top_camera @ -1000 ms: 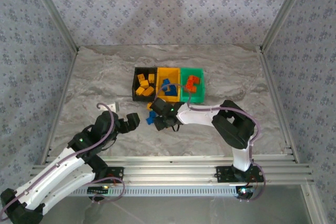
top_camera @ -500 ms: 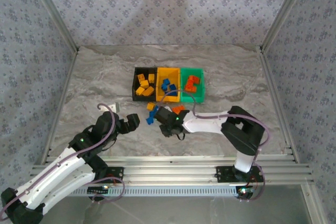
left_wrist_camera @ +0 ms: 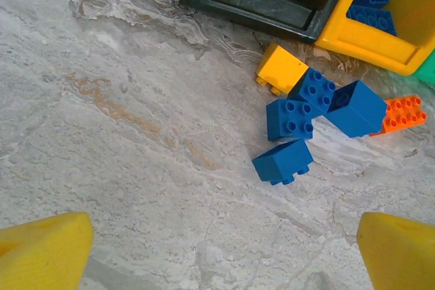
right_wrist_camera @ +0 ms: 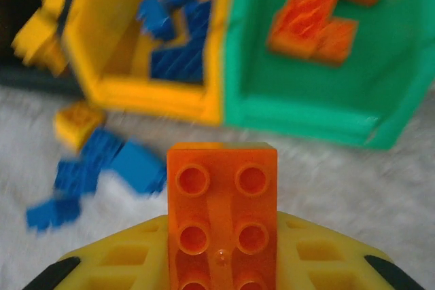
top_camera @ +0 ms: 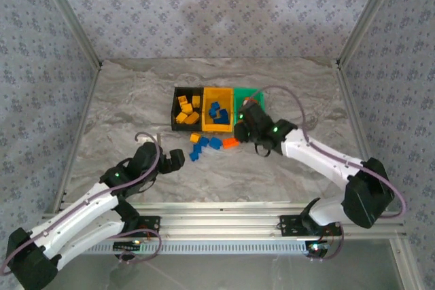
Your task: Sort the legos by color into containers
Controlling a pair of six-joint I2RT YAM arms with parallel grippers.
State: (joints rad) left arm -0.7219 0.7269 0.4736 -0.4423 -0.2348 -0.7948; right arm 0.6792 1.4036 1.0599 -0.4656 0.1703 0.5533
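Note:
In the right wrist view my right gripper (right_wrist_camera: 222,266) is shut on a red-orange lego (right_wrist_camera: 222,208), studs facing the camera, held above the table just short of the green container (right_wrist_camera: 306,117), which holds red-orange legos (right_wrist_camera: 319,11). Seen from above, this gripper (top_camera: 246,122) hangs at the green container's (top_camera: 257,94) near edge. The yellow container (top_camera: 219,93) holds blue legos (top_camera: 217,111); the black one (top_camera: 178,92) holds yellow legos (top_camera: 187,110). Loose blue legos (left_wrist_camera: 290,119), a yellow one (left_wrist_camera: 281,69) and a red-orange one (left_wrist_camera: 402,113) lie ahead of my open left gripper (left_wrist_camera: 221,263).
The three containers stand side by side at mid table, touching. The loose legos (top_camera: 204,144) lie just in front of the black and yellow ones. Bare marbled table (top_camera: 122,106) spreads to the left and right (top_camera: 312,93). Patterned walls close in the back and both sides.
My right gripper shut on a red-orange lego in the loose pile, lifted it and carried it forward and right to the green container. My left arm edged down a little.

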